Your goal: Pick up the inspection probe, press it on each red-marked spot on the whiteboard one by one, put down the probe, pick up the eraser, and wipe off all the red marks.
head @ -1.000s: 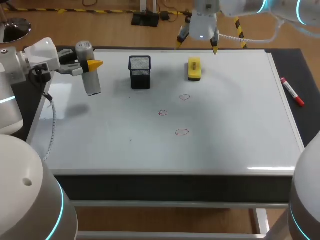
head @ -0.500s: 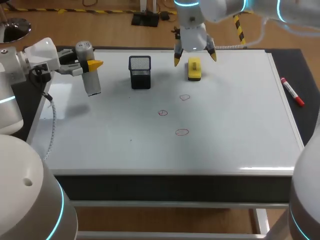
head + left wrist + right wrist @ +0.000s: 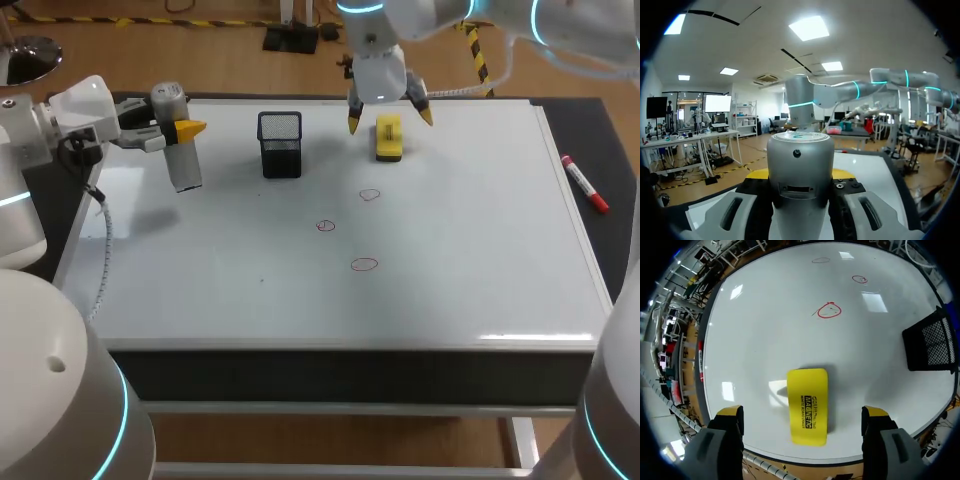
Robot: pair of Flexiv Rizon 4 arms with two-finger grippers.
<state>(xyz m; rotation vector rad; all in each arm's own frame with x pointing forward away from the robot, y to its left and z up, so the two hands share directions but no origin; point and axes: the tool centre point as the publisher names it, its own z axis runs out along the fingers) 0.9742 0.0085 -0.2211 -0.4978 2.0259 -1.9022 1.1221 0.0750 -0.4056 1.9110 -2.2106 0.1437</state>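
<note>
Head view shows three red circled marks nearest on the white whiteboard covering the desk. Farther back, the left jaws clamp the grey cylindrical inspection probe upright over the board's left part. At the far edge, the right jaws hang spread wide to either side of the yellow block eraser, clear of it.

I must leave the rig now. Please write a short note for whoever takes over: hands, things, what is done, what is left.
Left hand: shut on the inspection probe, held over the left side of the whiteboard.
Right hand: open, above the yellow eraser, not touching it.
Three red marks are unwiped.
Done: probe picked up; pressing cannot be confirmed.
Left: put probe down, grasp eraser, wipe marks.
</note>
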